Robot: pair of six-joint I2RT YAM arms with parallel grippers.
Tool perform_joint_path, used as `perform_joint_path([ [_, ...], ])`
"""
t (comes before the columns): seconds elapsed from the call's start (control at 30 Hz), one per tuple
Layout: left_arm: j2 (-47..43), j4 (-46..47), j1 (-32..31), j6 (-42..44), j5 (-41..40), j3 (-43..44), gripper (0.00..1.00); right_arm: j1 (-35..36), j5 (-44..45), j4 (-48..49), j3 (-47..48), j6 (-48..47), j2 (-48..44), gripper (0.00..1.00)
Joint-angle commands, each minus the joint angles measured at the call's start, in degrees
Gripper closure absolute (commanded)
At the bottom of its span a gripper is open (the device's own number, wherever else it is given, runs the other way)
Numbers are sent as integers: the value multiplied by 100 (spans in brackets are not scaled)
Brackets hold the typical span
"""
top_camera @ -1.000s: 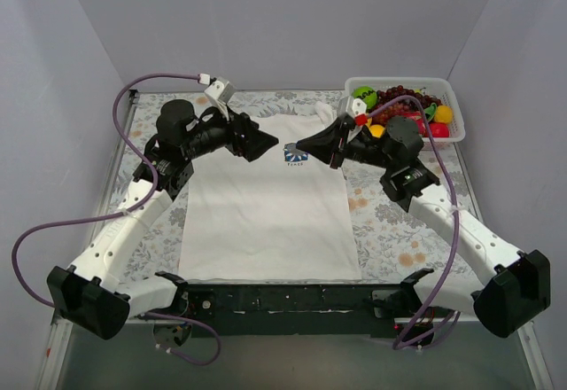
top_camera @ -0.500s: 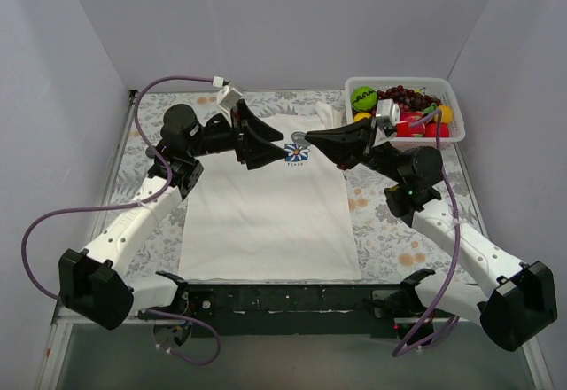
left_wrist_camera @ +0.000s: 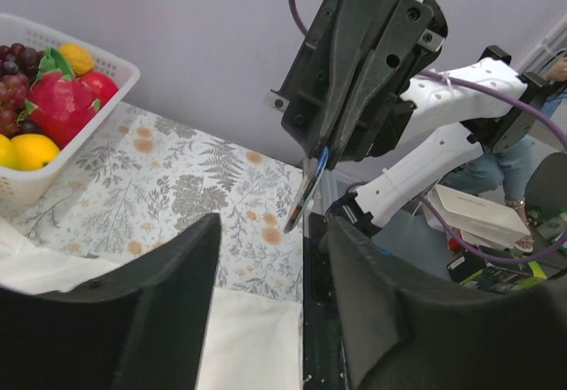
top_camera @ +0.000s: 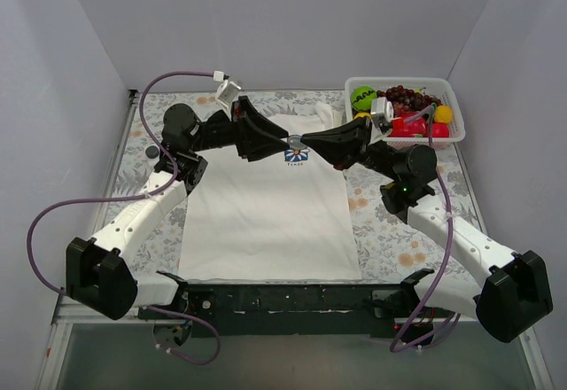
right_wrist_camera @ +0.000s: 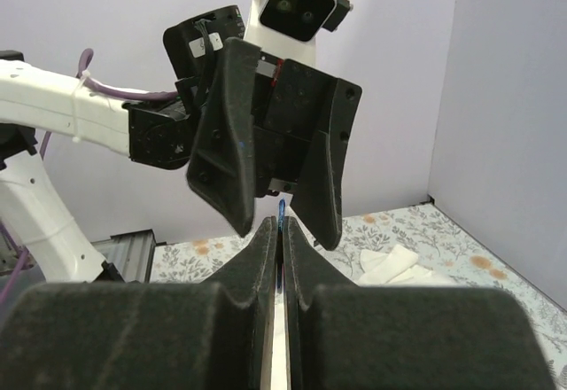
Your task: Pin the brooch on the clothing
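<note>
The brooch (top_camera: 298, 141) is a small silvery grey disc held up in the air over the chest of the clothing (top_camera: 266, 208), a white T-shirt spread flat on the table. My right gripper (top_camera: 306, 142) is shut on it. In the right wrist view only the brooch's thin bluish edge (right_wrist_camera: 281, 215) shows, above my shut right gripper (right_wrist_camera: 281, 230). My left gripper (top_camera: 282, 144) faces it tip to tip and stands open. Its fingers (right_wrist_camera: 232, 155) sit on either side of the brooch without touching it. In the left wrist view the brooch (left_wrist_camera: 306, 193) hangs edge-on beyond my open left gripper (left_wrist_camera: 273, 230).
A white basket (top_camera: 456, 138) of fruit stands at the back right corner, also in the left wrist view (left_wrist_camera: 84, 128). The shirt's flower print (top_camera: 295, 153) lies just below the two gripper tips. The floral tablecloth (top_camera: 390, 222) shows around the shirt.
The left arm has reached inward and both arms now meet over the shirt's chest. The right gripper raised the brooch a little. The left gripper closed in on it and its jaws narrowed.
</note>
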Motion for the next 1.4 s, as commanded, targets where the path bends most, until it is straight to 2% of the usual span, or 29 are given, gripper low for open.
perform_joint_path([
  [0.0, 154, 713, -25, -472, 90, 157, 56, -42, -37, 444, 98, 173, 42, 99],
  [0.07, 233, 801, -51, -569, 98, 174, 65, -42, -1, 479, 54, 173, 60, 99],
  [0.17, 277, 801, -86, -561, 72, 183, 74, -42, 8, 515, 19, 191, 103, 99],
  [0.2, 277, 784, -86, -552, 72, 192, 81, -42, -18, 532, 19, 208, 130, 99],
  [0.37, 216, 407, -86, -289, 19, 227, 100, -33, -89, 366, 106, 209, 235, 99],
  [0.53, 75, -138, -86, 177, -130, 324, 100, -42, -370, 225, 238, 200, 402, 97],
  [0.7, 22, -560, -86, 458, -174, 438, 100, -50, -703, -125, 466, 95, 552, 83],
  [0.77, 5, -1007, -86, 765, -226, 560, 100, -50, -774, -345, 555, -115, 569, 75],
  [0.8, -4, -1183, -86, 871, -270, 613, 100, -59, -888, -634, 677, -212, 569, 72],
  [0.83, -21, -1603, -86, 1002, -306, 666, 100, -68, -950, -863, 748, -335, 578, 62],
  [0.87, -22, -1859, -86, 1326, -349, 806, 100, -68, -1011, -1065, 827, -615, 587, 59],
  [0.9, -48, -2540, -86, 1642, -506, 929, 100, -85, -1195, -1807, 1010, -948, 596, 51],
  [0.93, -65, -2817, -86, 1793, -560, 991, 100, -94, -1257, -2049, 1204, -1108, 596, 47],
  [1.13, 4, -4646, -86, 2980, -947, 1571, 100, -182, -1776, -3928, 1916, -2392, 666, 36],
  [1.3, 242, -5902, -86, 3753, -868, 1976, 100, -208, -2215, -4977, 2453, -3095, 920, 32],
  [1.37, 268, -6106, -86, 3903, -956, 2064, 100, -217, -2329, -5380, 2707, -3298, 1113, 32],
])
